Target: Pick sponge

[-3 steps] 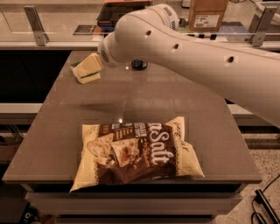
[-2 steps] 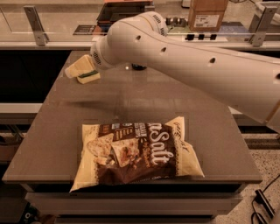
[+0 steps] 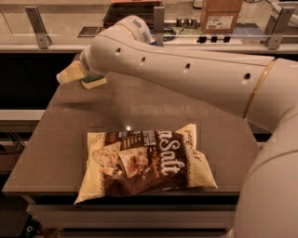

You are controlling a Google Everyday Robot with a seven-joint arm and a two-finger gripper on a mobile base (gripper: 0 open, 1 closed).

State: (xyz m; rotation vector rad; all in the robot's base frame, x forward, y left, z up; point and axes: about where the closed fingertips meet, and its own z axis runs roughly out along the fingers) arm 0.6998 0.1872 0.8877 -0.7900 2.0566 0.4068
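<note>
The sponge, a small block with a dark green top over pale yellow foam, lies on the grey table near its back left corner. My white arm reaches in from the right across the back of the table. My gripper, pale beige, is at the arm's far left end, just left of and slightly above the sponge, close to it. The arm's wrist hides the sponge's far edge.
A big brown and cream chip bag lies at the table's front middle. Behind the table runs a counter with metal rail posts and a cardboard box. The table's left edge drops to a dark gap.
The arm has swung further left over the table's back. The gripper end has moved left, and the sponge now shows beside it.
</note>
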